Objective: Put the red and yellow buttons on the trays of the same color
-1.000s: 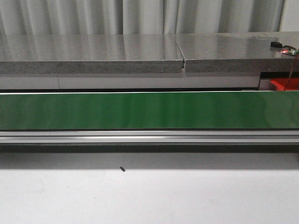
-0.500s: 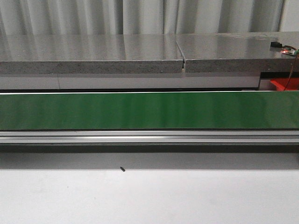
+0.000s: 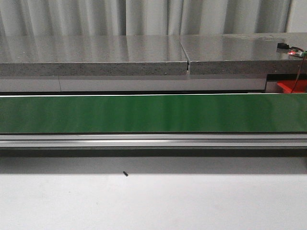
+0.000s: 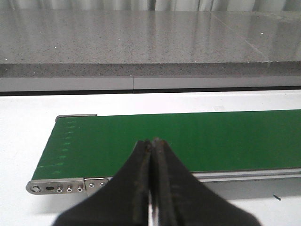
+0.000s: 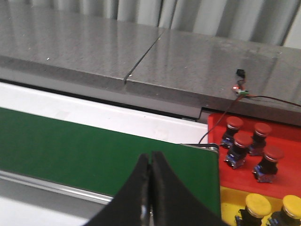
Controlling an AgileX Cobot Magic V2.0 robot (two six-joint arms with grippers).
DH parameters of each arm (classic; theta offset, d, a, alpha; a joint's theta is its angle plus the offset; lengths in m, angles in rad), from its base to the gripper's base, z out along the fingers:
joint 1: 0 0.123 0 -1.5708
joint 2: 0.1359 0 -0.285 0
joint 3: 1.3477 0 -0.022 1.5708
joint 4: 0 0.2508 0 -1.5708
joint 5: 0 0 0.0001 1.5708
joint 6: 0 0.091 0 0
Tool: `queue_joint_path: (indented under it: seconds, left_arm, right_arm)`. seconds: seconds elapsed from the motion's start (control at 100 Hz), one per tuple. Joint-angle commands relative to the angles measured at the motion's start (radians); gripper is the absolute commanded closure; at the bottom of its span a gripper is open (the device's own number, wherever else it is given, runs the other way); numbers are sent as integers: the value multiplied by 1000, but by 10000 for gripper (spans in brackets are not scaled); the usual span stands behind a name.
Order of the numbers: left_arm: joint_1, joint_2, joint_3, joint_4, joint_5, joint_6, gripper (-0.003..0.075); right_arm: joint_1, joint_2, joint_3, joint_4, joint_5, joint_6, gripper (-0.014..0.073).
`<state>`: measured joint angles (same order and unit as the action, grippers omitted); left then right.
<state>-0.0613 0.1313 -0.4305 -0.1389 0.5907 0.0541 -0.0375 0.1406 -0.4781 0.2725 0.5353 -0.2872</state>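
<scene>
**Q:** Where are your arms, and how do the tools stand?

**A:** Neither arm shows in the front view. My left tool [image 4: 151,188] hangs above the near edge of the green conveyor belt [image 3: 153,113], close to the belt's rounded end, its two dark fingers pressed together with nothing between them. My right tool [image 5: 150,188] is pinched closed the same way, empty, over the belt's other end.

**Q:** And the buttons?

**A:** Four red buttons [image 5: 244,143] stand on the red tray [image 5: 287,179] just past that belt end. Two yellow buttons [image 5: 257,206] sit on the yellow tray [image 5: 230,207] beside it. The white tabletop [image 3: 153,201] lies below the belt.
</scene>
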Motion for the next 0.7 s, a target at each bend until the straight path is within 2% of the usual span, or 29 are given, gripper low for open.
queue_joint_path:
  seconds: [0.0, 0.18, 0.46, 0.69]
  left_arm:
    - [-6, 11, -24, -15, -75, -4, 741]
    - [-6, 11, -24, -15, -75, -4, 741]
    - [-6, 11, -24, -15, -75, -4, 741]
    - [-6, 11, -21, -15, -75, -4, 741]
  right_arm:
    - [-3, -37, 40, -78, -139, 101, 662]
    - [-2, -108, 198, -182, -252, 214, 662]
    - [43, -170, 393, -188, -385, 217, 662]
    - [102, -170, 462, -189, -481, 217, 662]
